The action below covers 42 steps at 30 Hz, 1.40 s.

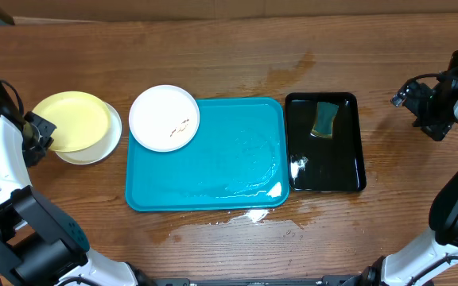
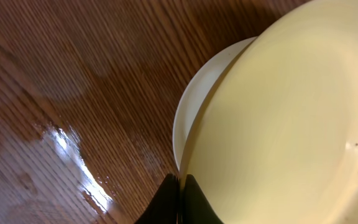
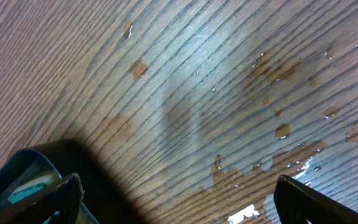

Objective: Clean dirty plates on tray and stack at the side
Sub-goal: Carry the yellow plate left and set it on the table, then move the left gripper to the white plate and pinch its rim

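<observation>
A pale yellow-green plate is held tilted in the air above a white plate on the table, left of the turquoise tray. My left gripper is shut on the yellow-green plate's left rim; the left wrist view shows the closed fingers at that plate's edge, with the white plate beneath. Another white plate with small dark smears sits on the tray's far left corner. My right gripper is open and empty over bare wood at the far right, its fingers wide apart.
A narrow glossy black tray stands right of the turquoise tray and holds a green sponge; its corner shows in the right wrist view. Water lies on the turquoise tray and as wet patches on the wood.
</observation>
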{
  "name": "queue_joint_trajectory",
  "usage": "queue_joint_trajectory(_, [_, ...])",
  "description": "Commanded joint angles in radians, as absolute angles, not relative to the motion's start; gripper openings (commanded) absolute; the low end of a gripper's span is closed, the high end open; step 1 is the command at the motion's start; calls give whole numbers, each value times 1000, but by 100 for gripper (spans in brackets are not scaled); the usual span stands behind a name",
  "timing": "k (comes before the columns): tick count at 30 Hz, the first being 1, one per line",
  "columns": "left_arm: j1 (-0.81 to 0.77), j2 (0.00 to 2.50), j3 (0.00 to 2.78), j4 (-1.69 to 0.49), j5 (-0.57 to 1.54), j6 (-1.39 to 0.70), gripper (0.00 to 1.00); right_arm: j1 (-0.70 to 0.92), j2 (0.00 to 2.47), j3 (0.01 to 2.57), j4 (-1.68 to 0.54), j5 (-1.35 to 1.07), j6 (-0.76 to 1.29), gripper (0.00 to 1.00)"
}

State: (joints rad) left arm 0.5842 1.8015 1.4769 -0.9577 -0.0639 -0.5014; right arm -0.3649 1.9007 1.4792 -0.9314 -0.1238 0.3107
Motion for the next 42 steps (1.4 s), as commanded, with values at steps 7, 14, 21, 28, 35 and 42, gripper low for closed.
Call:
queue_joint_trajectory(7, [582, 1777, 1505, -946, 24, -493, 68, -364, 1868, 1494, -928, -125, 315, 100])
queue_joint_trajectory(14, [547, 1776, 1617, -975, 271, -323, 61, -364, 1868, 1494, -928, -125, 315, 100])
queue_joint_trajectory(21, [362, 1785, 1639, -942, 256, -111, 63, -364, 1868, 1494, -928, -125, 315, 100])
queue_joint_trajectory(28, [167, 1855, 1639, -900, 75, -104, 62, -364, 1868, 1494, -928, -125, 315, 100])
queue_joint_trajectory(35, [89, 1978, 1639, -851, -28, -104, 62, -364, 1868, 1494, -928, -125, 315, 100])
queue_joint_trajectory(42, [108, 2080, 1639, -863, -20, -100, 60, -364, 1868, 1494, -928, -125, 315, 100])
